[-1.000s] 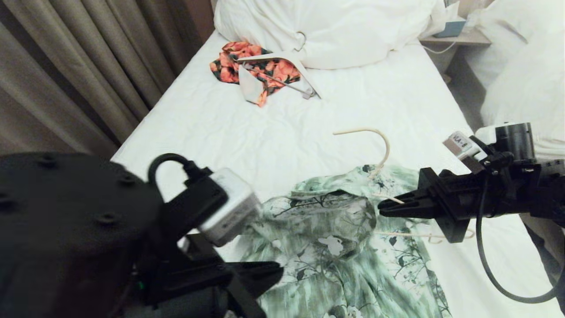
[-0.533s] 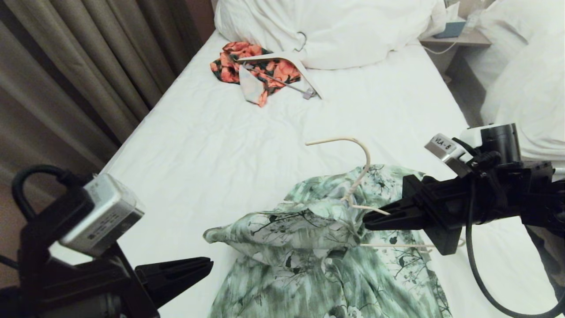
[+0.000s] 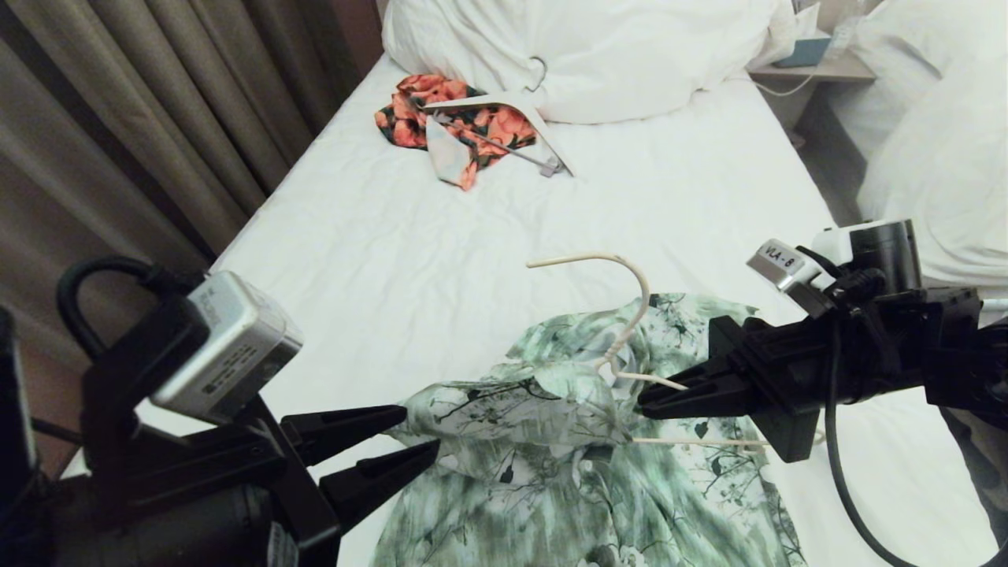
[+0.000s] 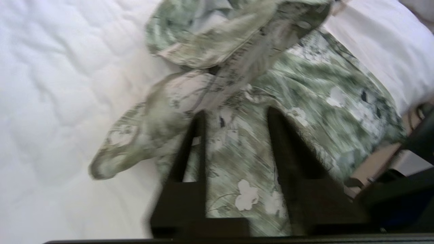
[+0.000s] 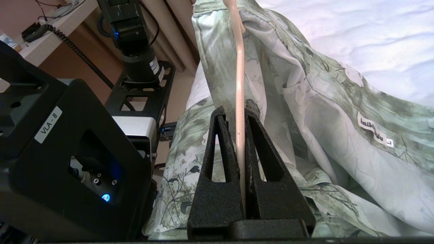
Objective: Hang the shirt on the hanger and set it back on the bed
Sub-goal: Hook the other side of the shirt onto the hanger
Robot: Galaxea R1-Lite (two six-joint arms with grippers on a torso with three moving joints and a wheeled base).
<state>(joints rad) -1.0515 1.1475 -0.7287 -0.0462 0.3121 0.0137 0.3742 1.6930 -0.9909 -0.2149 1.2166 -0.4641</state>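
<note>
The green-and-white floral shirt [image 3: 567,465] lies at the near end of the bed [image 3: 472,260]. Its collar and one shoulder are draped over the cream wire hanger [image 3: 634,303], whose hook sticks up past the collar. My right gripper [image 3: 647,402] comes in from the right, shut on the hanger's wire beside the collar. The right wrist view shows the wire [image 5: 240,67] pinched between the jaws of the right gripper [image 5: 237,108], with shirt cloth [image 5: 322,118] hanging around it. My left gripper [image 3: 419,429] is open at the shirt's left sleeve. In its wrist view the left gripper [image 4: 235,115] stands over the cloth [image 4: 305,84] holding nothing.
An orange-and-black garment [image 3: 405,118] with a thicker white clip hanger [image 3: 543,130] lies near the duvet and pillow [image 3: 583,47] at the bed's head. Curtains [image 3: 118,118] run along the left. A nightstand [image 3: 819,67] and a second bed [image 3: 937,118] are on the right.
My left gripper has let go of the shirt and opened, after drawing the sleeve out to the left. The right gripper has shifted the hanger leftward, further into the shirt.
</note>
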